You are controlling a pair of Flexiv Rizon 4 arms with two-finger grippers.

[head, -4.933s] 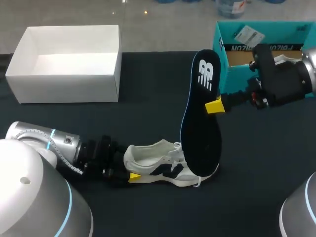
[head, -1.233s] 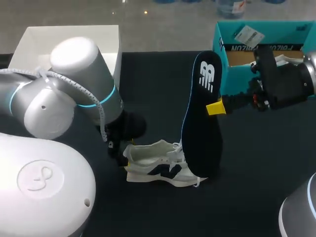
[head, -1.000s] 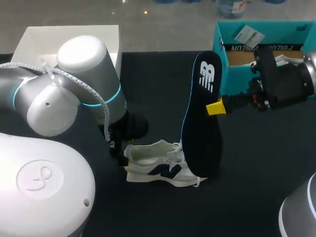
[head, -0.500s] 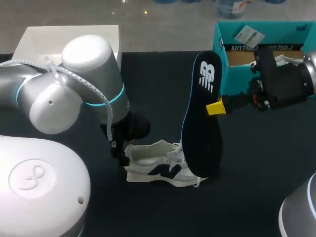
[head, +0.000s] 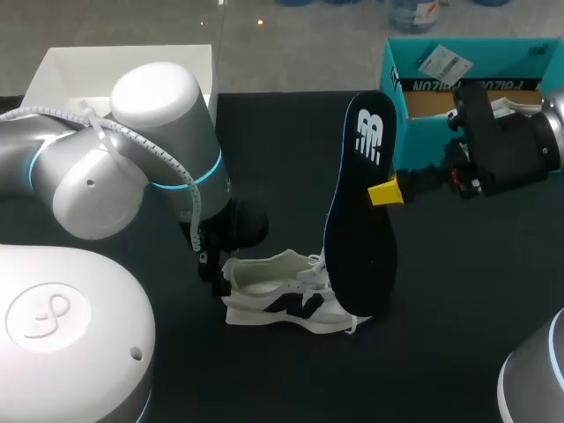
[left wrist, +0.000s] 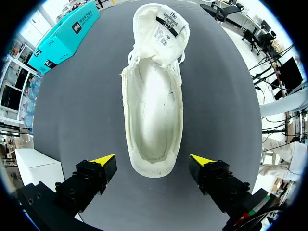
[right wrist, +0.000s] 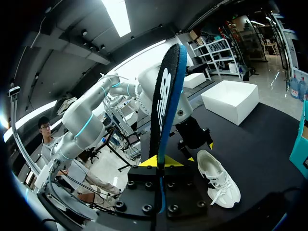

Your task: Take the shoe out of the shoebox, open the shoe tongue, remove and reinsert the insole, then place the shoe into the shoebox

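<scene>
Clamping the upright insole (head: 361, 220) at centre frame, the right gripper (head: 382, 191) holds it around its middle, well above the shoe (head: 282, 295). The left gripper (left wrist: 153, 161) hangs spread, with its fingers flanking the heel and clear of it. The left arm (head: 132, 150) hides part of the white box (head: 53, 66) at upper left. A teal box (head: 414, 79) sits at upper right.

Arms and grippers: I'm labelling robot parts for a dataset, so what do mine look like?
The left arm has rounded silver-grey housings, a glowing cyan ring at the joint and a grey ribbed cable outside. The right arm shows a black wrist unit with a small red part. The left gripper and right gripper have black blocky fingers with yellow wedge tips.
</scene>
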